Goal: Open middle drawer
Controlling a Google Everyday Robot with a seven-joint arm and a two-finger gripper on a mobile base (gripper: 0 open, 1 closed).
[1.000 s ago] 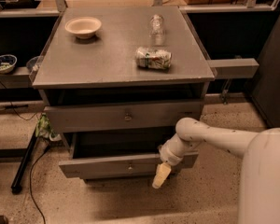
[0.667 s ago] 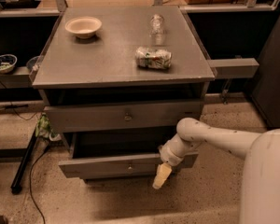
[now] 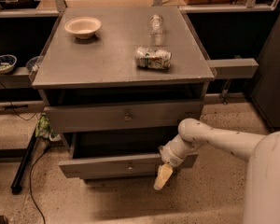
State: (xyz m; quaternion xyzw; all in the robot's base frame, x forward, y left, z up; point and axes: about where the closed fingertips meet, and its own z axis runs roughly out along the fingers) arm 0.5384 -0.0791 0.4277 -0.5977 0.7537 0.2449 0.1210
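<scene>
**Camera view: middle drawer stands out, end effector at its right end**

Camera view, and the middle drawer [image 3: 98, 168] is seen standing out from the grey cabinet [image 3: 107, 66]. Its dark interior is exposed behind the flat front, with the small knob [image 3: 129, 166] set at the centre. Above it, the upper drawer [image 3: 93, 119] is seen with a dark gap under the cabinet top.

The end effector [image 3: 162, 177] is held at the right end of the middle drawer's front, its pale tip pointed down toward the speckled floor [image 3: 84, 204]. It is open, but whether the front is touched cannot be told. The white arm [image 3: 219, 141] is stretched in from the right.

On the cabinet top, a pale bowl [image 3: 83, 27] is seen at the back left and a clear bottle [image 3: 156, 24] at the back right. A crushed can [image 3: 152, 58] is laid on its side just in front of the bottle.
</scene>
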